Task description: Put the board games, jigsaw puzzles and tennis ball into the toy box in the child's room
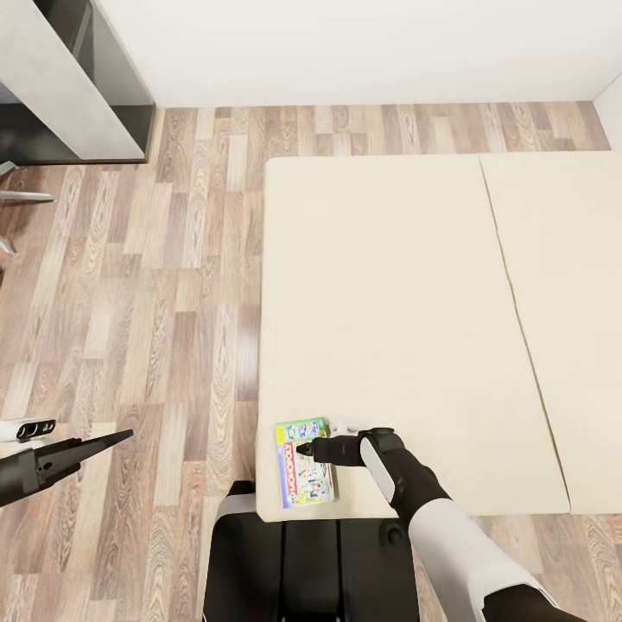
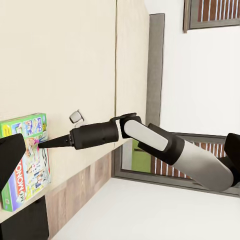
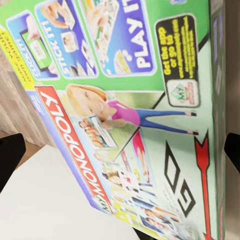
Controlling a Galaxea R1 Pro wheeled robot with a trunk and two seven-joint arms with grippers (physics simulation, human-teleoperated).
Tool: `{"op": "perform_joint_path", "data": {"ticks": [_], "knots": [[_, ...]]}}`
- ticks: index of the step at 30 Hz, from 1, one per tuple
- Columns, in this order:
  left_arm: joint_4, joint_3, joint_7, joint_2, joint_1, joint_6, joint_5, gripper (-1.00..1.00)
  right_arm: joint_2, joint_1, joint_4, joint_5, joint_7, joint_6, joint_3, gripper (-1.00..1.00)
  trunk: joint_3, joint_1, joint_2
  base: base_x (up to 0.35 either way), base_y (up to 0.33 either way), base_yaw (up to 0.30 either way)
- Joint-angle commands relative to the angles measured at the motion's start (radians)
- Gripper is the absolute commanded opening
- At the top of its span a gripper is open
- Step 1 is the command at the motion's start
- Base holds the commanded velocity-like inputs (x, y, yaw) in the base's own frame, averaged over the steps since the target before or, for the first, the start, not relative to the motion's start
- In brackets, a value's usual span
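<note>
Head view: right gripper (image 1: pixel 304 448) over the green-white board game (image 1: pixel 303 463) at lower centre.
Jaws spread apart above the box on the bed (image 1: pixel 389 302); left gripper's (image 1: pixel 121 435) state unclear.

The right edge of the picture cuts off the bed (image 1: pixel 389 285), the board game (image 3: pixel 135 115) overruns the right wrist view's borders, and its small print blurs.

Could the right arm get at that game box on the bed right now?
Probably yes. The right tool is already over the game box near the bed's front corner, and nothing lies between them. Whether it is open or touching is unclear.
</note>
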Motion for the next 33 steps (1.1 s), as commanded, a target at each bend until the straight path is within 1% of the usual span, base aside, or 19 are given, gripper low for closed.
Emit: {"op": "perform_joint_path", "data": {"ticks": [1, 8, 20, 33], "knots": [[0.000, 0.000, -0.004, 0.000, 0.000, 0.011, -0.001, 1.00, 0.000, 0.000, -0.001, -0.001, 0.001, 0.005, 0.000, 1.00, -0.001, 0.001, -0.002, 0.000, 0.000, 0.000], [0.000, 0.001, -0.004, 0.000, 0.000, 0.011, -0.001, 1.00, 0.000, -0.001, -0.001, -0.001, 0.001, 0.005, 0.000, 1.00, -0.001, 0.001, -0.002, 0.000, 0.048, 0.000], [0.000, 0.001, -0.004, 0.000, 0.000, 0.011, -0.001, 1.00, 0.000, 0.000, 0.000, -0.001, 0.001, 0.007, -0.001, 1.00, -0.001, 0.001, -0.002, 0.000, 0.195, 0.000], [0.000, 0.000, -0.004, 0.000, 0.000, 0.011, -0.001, 1.00, 0.000, 0.000, 0.006, -0.001, 0.002, 0.008, -0.001, 1.00, -0.001, 0.001, -0.002, 0.000, 0.020, 0.000]]}}
